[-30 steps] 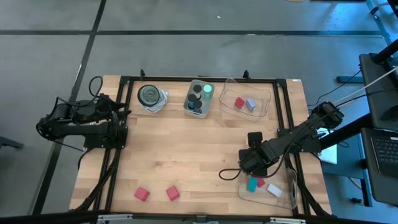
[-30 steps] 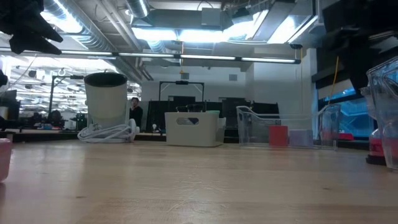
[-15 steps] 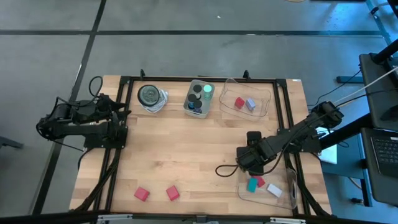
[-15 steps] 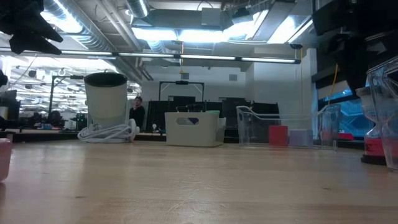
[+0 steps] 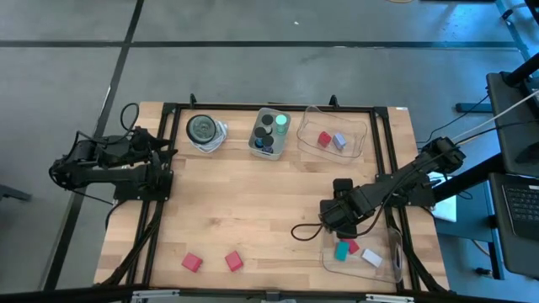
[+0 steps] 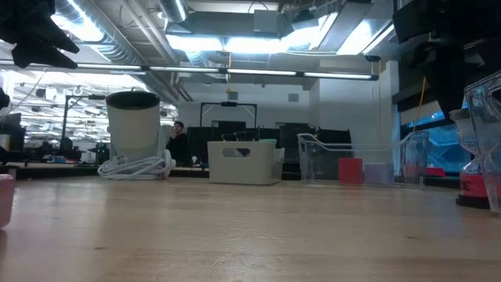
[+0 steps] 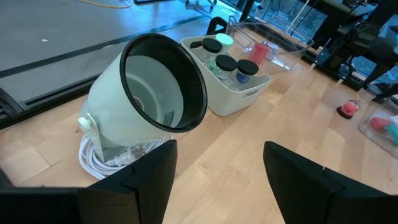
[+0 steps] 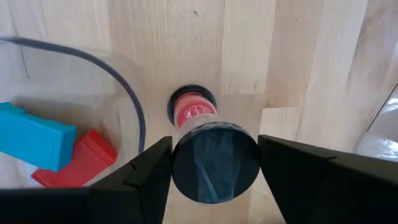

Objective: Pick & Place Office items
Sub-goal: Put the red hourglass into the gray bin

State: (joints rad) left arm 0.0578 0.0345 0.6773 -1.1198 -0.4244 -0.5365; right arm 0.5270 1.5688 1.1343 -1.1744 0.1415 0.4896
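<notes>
Right gripper (image 8: pixel 214 163) holds a dark-capped cylinder (image 8: pixel 215 163) over the table (image 5: pixel 253 210), beside the near clear tray (image 5: pixel 392 268)
That tray holds a teal block (image 5: pixel 341 251), a red block (image 5: pixel 352 247) and a white block (image 5: pixel 371 257); the far tray (image 5: pixel 358 145) holds a red and a lavender block; the white bin (image 5: pixel 258 150) holds cylinders, one green (image 5: pixel 281 120); two red blocks (image 5: pixel 211 262) lie loose; the left gripper (image 7: pixel 216 180) rests spread apart by the lamp (image 7: pixel 146 99)
</notes>
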